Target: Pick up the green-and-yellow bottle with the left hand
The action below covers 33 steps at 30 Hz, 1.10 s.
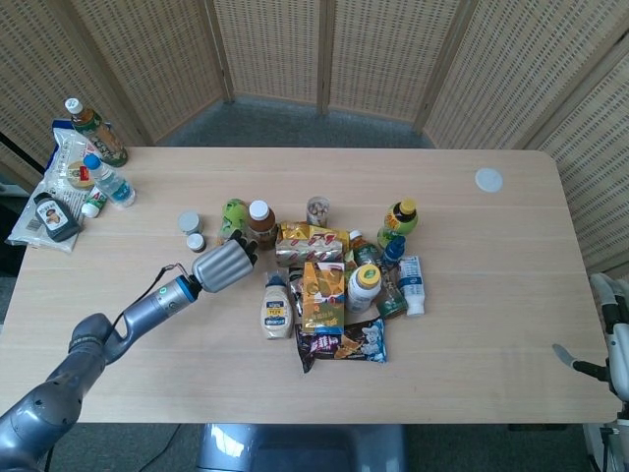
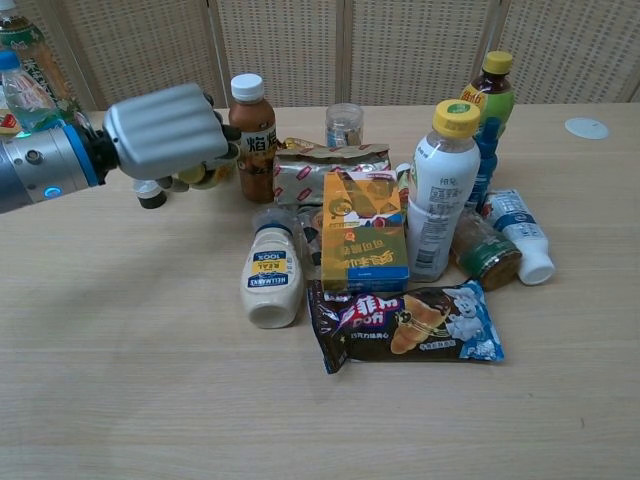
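The green-and-yellow bottle is in the grip of my left hand, whose fingers curl around it. In the head view its green end sticks out beyond the fingers, just left of the brown white-capped bottle. In the chest view the hand hangs above the table, and only the bottle's yellow underside shows beneath it. Most of the bottle is hidden by the hand. A part of my right arm shows at the right edge of the head view, and one of its fingers can be made out.
Two small jars stand just left of the hand. A crowded pile of bottles, snack packs and a mayonnaise bottle lies to its right, including a yellow-capped green tea bottle. More bottles and packets sit at the far left corner.
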Each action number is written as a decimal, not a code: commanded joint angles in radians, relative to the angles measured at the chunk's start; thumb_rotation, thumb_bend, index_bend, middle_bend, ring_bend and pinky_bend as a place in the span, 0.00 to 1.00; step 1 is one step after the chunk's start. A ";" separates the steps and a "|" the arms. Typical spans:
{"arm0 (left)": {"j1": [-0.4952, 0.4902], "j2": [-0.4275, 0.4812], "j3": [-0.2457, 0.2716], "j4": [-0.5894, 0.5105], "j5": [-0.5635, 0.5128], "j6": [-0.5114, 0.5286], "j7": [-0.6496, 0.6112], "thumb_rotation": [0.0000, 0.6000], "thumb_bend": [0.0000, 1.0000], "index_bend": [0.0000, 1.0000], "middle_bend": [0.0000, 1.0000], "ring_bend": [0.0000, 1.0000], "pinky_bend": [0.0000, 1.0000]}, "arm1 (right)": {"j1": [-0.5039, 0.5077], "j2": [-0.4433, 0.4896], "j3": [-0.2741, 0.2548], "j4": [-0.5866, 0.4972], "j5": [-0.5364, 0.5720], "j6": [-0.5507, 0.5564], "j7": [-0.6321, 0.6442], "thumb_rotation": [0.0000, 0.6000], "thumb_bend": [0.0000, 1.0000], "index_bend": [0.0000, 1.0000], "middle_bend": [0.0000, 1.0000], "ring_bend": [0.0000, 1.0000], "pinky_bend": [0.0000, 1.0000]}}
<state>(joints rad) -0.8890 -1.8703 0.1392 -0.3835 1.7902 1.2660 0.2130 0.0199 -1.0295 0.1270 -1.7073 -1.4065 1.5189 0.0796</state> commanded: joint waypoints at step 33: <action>-0.020 0.663 -0.220 -0.938 -0.022 0.119 0.357 1.00 0.07 0.83 0.69 0.64 0.60 | -0.013 0.013 -0.015 -0.040 -0.048 0.035 0.001 1.00 0.00 0.00 0.00 0.00 0.00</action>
<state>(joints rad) -0.9101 -1.2242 -0.0666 -1.3020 1.7698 1.3857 0.5572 0.0070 -1.0161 0.1120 -1.7469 -1.4549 1.5536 0.0801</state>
